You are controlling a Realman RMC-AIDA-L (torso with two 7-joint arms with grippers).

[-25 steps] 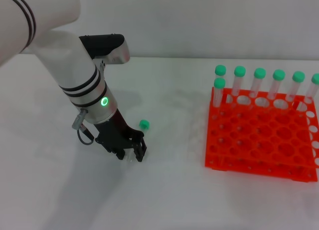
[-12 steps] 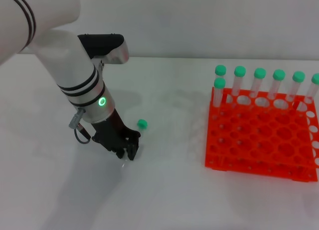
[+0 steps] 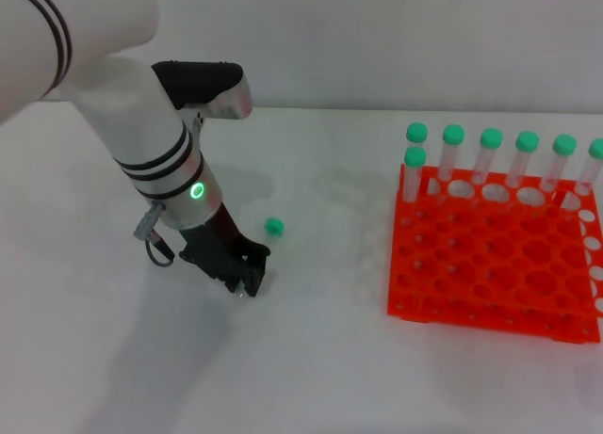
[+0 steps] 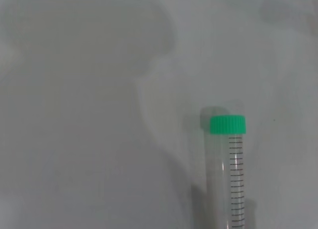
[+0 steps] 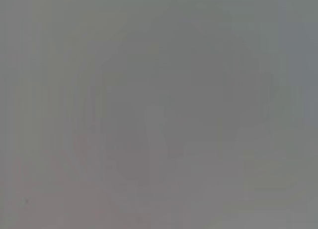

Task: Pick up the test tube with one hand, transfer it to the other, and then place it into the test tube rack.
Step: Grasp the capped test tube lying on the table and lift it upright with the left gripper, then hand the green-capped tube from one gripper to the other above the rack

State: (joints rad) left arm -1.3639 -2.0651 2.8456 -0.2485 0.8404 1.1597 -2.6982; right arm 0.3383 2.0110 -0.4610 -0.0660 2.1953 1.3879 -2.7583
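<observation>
**Tube in the left hand, handover and racking still to come**

The left gripper [image 3: 247, 279] was low over the white counter [image 3: 311, 359], its jaws closed around the lower end of the test tube [image 3: 268, 241], whose green cap stuck out toward the rack side. In the left wrist view the test tube [image 4: 227, 174] ran straight out from the hand with its shadow close beneath it; whether it had cleared the counter could not be told. So the pick looked made or nearly made, while the transfer and the placing were not yet done. The right gripper was out of sight in every view, its wrist camera showing only blank grey.

The test tube rack [image 3: 490, 265] stood well apart on the robot's right, with seven green-capped tubes [image 3: 490, 156] upright along its far edge and far-left corner. Most holes were free, and nothing lay between the hand and the rack.
</observation>
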